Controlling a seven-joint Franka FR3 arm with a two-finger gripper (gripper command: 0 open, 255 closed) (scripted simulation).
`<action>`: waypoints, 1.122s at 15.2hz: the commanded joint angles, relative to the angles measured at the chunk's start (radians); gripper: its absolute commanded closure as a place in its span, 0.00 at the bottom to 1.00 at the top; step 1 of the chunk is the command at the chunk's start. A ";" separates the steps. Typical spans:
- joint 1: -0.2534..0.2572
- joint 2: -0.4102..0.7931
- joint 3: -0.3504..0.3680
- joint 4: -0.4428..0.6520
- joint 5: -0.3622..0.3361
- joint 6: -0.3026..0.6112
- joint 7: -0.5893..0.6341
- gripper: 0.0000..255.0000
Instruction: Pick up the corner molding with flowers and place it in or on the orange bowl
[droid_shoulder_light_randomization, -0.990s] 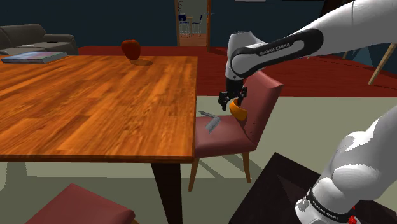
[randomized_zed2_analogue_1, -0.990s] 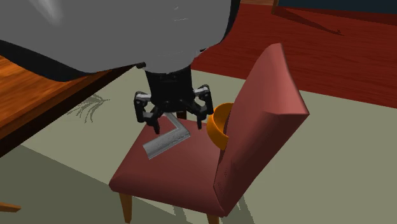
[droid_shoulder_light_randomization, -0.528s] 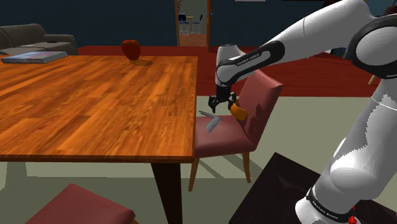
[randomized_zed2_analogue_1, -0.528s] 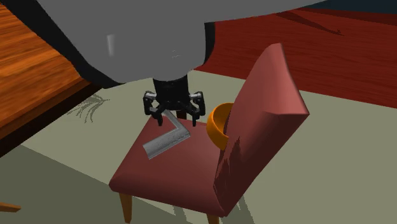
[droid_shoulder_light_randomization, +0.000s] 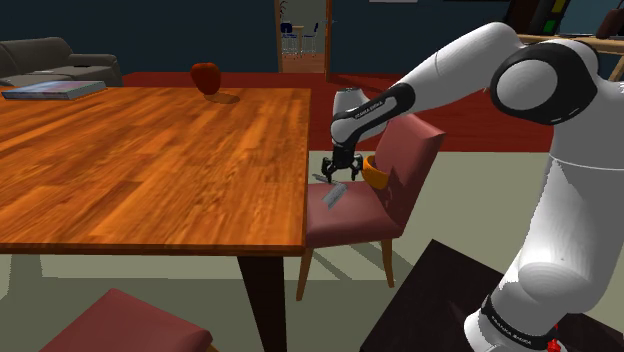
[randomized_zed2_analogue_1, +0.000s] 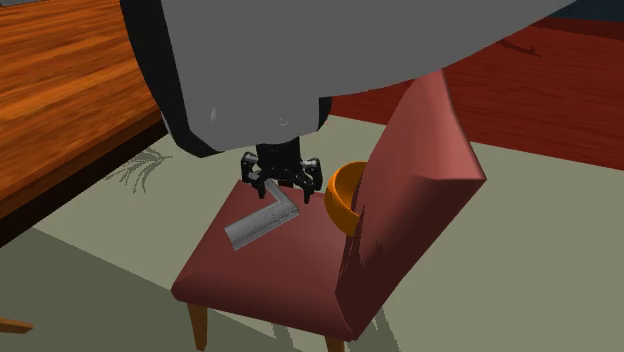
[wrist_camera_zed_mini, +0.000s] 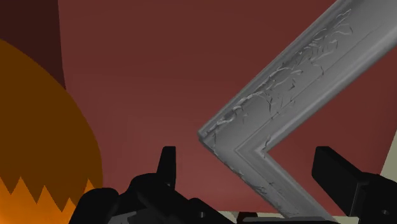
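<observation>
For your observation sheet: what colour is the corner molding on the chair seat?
The corner molding is grey; wrist view.

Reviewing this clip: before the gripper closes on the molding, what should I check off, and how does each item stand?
1. Fingers open: ok. The gripper has its fingers standing apart.
2. Molding lined up: ok. One leg of the grey molding runs between the fingers, untouched.
3. Molding free: ok. It lies flat on the chair seat with nothing on it.
4. Low enough to close: cannot tell.
5. Bowl ready: not ok. The orange bowl seems to lean tilted against the backrest.
</observation>
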 joint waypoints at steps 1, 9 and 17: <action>0.000 0.015 0.000 -0.009 0.001 0.025 0.002 0.00; -0.001 0.036 0.000 -0.018 0.002 0.055 0.001 0.00; -0.001 0.037 0.000 -0.018 0.002 0.055 0.001 1.00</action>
